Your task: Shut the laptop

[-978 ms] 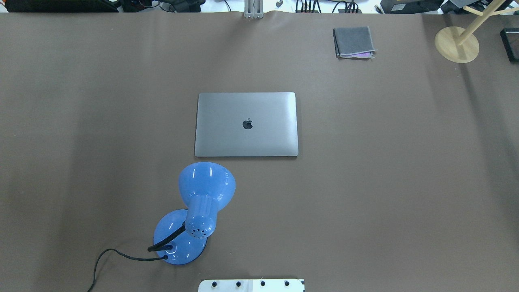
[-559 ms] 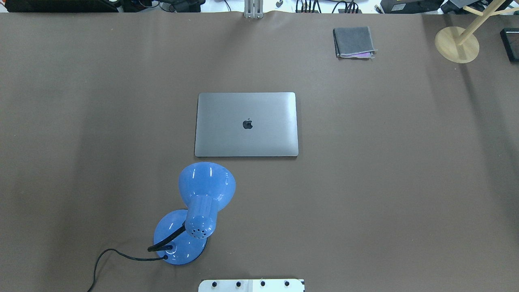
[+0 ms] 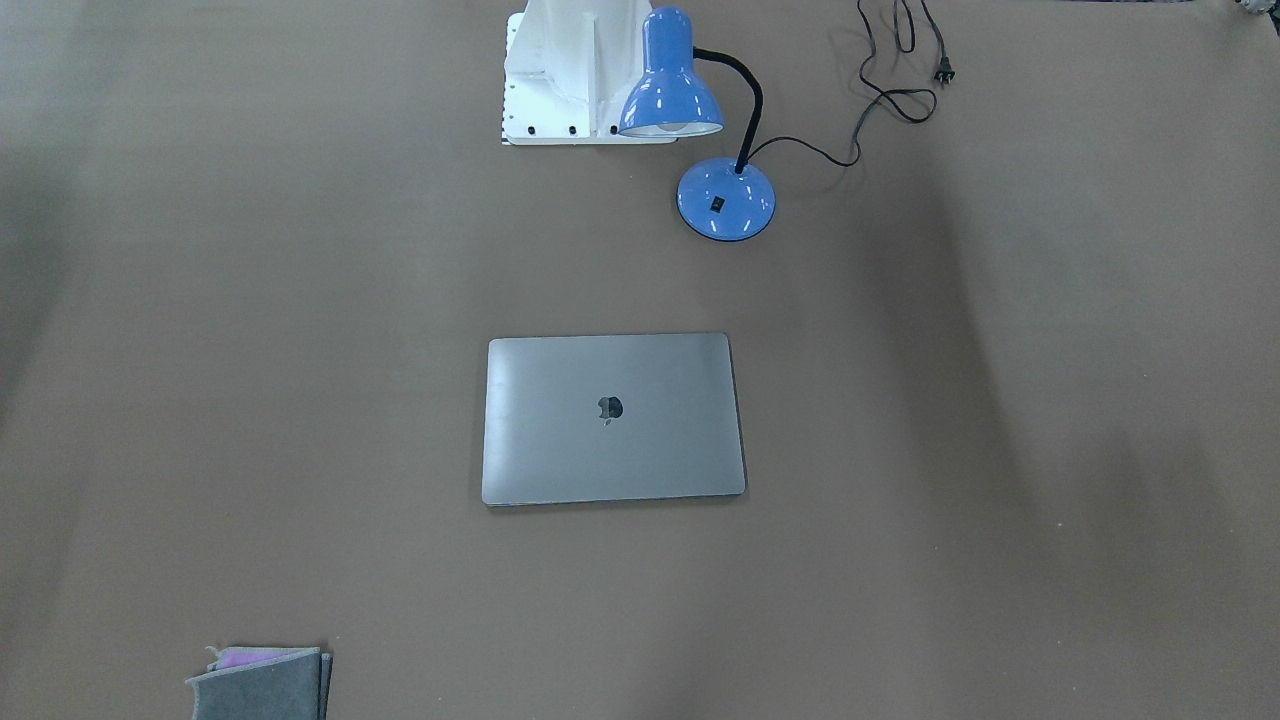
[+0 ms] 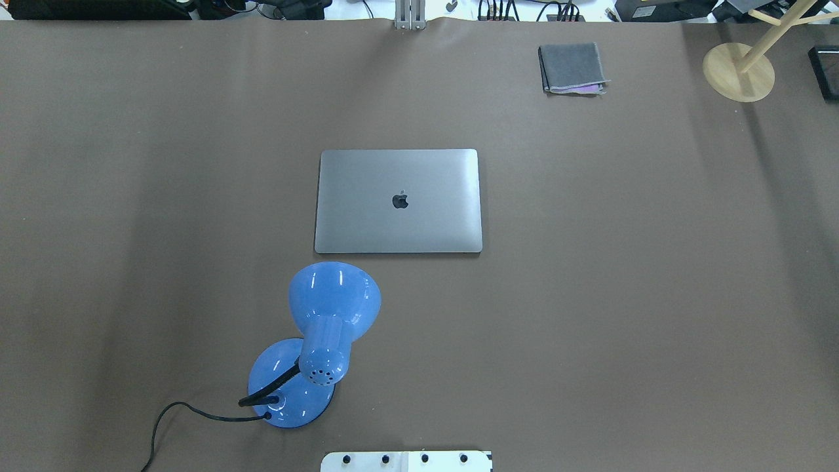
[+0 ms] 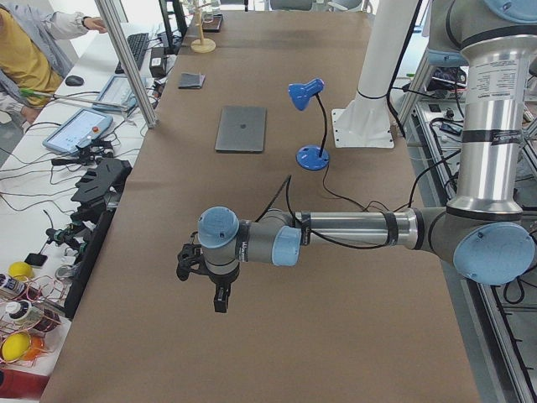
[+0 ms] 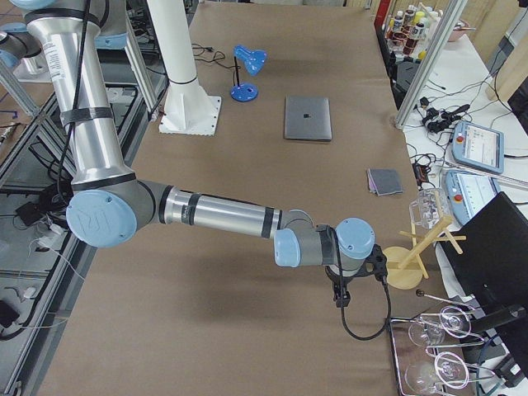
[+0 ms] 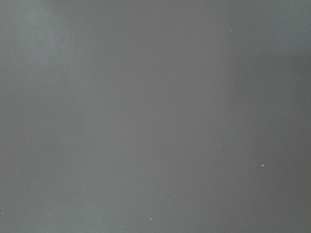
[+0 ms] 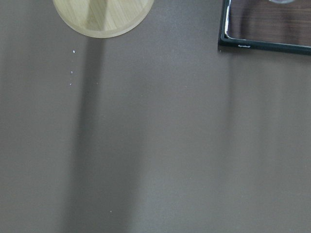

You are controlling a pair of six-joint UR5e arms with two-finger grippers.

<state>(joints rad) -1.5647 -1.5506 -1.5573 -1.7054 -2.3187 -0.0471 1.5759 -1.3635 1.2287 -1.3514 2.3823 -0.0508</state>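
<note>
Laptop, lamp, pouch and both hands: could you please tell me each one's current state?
laptop: closed, lid flat, logo up.
lamp: upright, plug loose on the table.
pouch: lying flat, purple edge showing.
left hand: over bare table, open or shut unclear.
right hand: over bare table, open or shut unclear.

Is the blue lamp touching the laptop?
Apart. The front-facing view shows bare table between the blue lamp and the laptop.
</note>
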